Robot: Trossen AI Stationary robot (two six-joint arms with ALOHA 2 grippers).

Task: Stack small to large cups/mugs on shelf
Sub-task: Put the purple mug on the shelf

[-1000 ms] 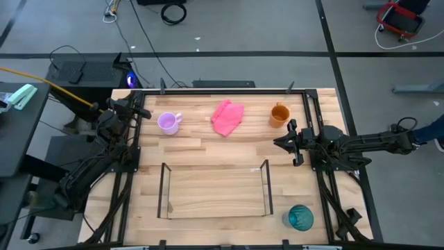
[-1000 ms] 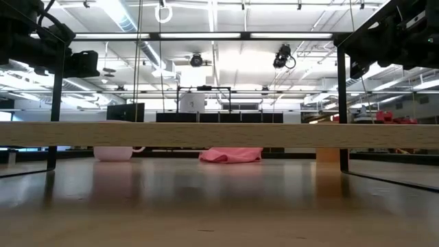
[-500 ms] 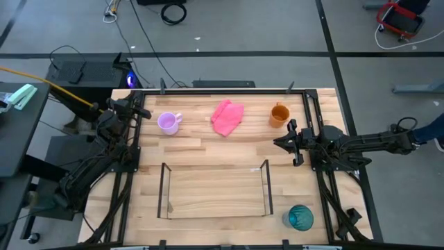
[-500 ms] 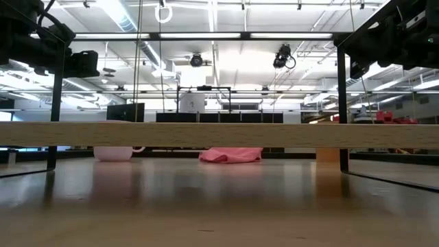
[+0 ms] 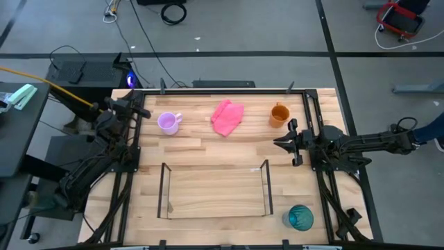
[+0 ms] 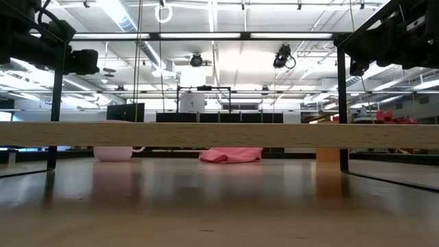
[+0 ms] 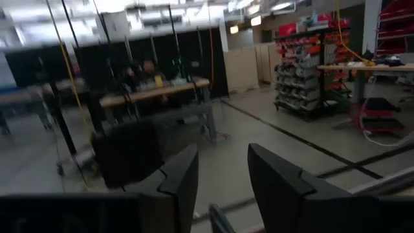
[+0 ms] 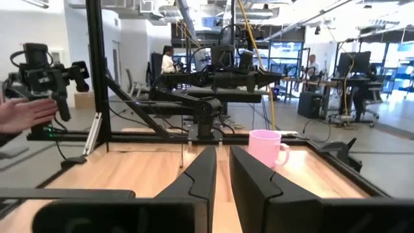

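Left gripper [image 5: 143,111]: we see it at the left edge of the table, near the lilac mug but not touching it. In the left wrist view the two fingers [image 7: 174,184] stand apart with a clear gap, and they hold nothing.
Right gripper [image 5: 279,141]: we see it at the right side of the table, below the orange mug and apart from it. In the right wrist view the fingers [image 8: 249,184] are close together, only a narrow gap between them, and nothing is in this gap.
Lilac mug [image 5: 167,123]: it stands upright at the far left part of the table.
Orange mug [image 5: 279,114]: it stands upright at the far right part.
Teal cup [image 5: 300,217]: it stands at the near right corner, just beside the shelf, outside of it.
Shelf [image 5: 215,201]: it is in the near middle of the table, and we see no cup inside it.
Pink cloth [image 5: 227,117]: it lies between the two mugs.
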